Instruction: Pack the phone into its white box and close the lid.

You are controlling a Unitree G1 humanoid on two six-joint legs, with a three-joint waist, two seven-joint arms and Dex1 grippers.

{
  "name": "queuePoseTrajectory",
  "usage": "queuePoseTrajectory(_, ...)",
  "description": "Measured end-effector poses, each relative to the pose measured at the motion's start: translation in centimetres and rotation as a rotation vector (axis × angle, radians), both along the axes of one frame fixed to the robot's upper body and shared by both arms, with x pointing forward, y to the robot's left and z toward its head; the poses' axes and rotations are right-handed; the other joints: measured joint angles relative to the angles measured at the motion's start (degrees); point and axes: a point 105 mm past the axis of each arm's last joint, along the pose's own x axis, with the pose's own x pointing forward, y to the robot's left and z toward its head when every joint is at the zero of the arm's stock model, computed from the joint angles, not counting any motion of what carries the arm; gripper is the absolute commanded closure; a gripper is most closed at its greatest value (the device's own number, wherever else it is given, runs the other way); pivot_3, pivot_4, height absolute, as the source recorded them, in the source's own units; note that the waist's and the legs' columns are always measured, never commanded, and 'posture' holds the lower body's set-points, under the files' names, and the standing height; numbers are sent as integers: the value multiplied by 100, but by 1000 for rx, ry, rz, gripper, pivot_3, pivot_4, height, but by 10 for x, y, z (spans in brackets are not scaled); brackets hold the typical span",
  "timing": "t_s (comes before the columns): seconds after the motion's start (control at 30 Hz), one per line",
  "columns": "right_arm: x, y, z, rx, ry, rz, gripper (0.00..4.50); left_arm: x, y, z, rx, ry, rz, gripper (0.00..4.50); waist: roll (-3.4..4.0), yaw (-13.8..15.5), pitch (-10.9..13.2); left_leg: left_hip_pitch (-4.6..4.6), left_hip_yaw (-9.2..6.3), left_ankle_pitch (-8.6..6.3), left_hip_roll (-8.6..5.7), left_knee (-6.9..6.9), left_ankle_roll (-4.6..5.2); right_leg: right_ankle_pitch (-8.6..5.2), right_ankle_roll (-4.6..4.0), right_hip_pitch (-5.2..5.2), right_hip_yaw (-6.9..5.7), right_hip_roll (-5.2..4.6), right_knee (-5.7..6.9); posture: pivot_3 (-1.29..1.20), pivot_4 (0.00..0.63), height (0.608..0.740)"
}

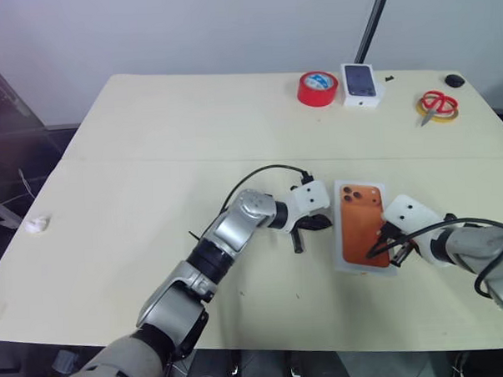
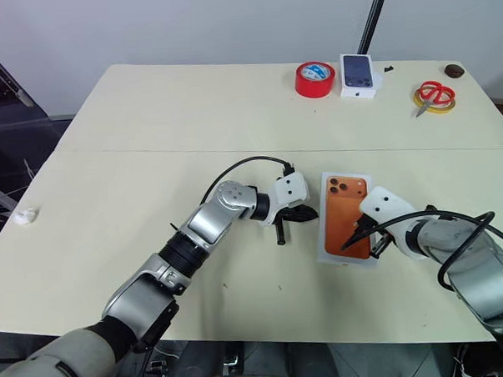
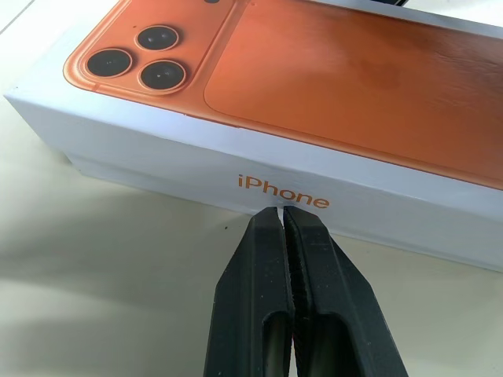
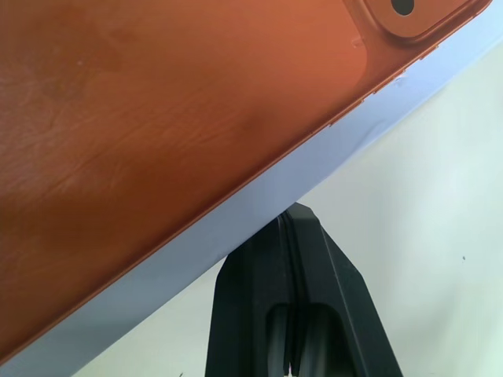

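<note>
The lid, white with an orange phone picture on top, lies flat on the table at centre right, down over the white box. A thin white edge of the box shows under one lid corner. The phone is hidden. My left gripper is shut and empty, its tips touching the lid's left side wall just under the printed "iPhone". My right gripper is shut too, holding nothing. Its tips rest against the lid's near right edge.
At the back of the table are a red tape roll, a small white box with a dark phone picture, red-handled scissors and a small black knob. A crumpled white scrap lies far left.
</note>
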Motion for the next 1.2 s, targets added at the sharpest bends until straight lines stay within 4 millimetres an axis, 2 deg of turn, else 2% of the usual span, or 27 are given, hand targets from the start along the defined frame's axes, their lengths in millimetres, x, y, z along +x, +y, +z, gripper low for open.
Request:
queuePoseTrajectory(0.47, 4, -1, 3, -8, -24, -9, 4487, 10, -2, 5, -35, 13, 61, 4374, 0, 1, 0, 0, 0, 0, 0, 2, 0, 0, 0, 0, 0, 1, 2, 0, 150, 740)
queuePoseTrajectory(1.2, 13, -7, 9, -9, -44, -25, 4487, 13, -5, 10, -98, 92, 120, 4374, 1, 3, -1, 0, 0, 1, -1, 4, -1, 1, 1, 1, 0, 1, 2, 0, 150, 740)
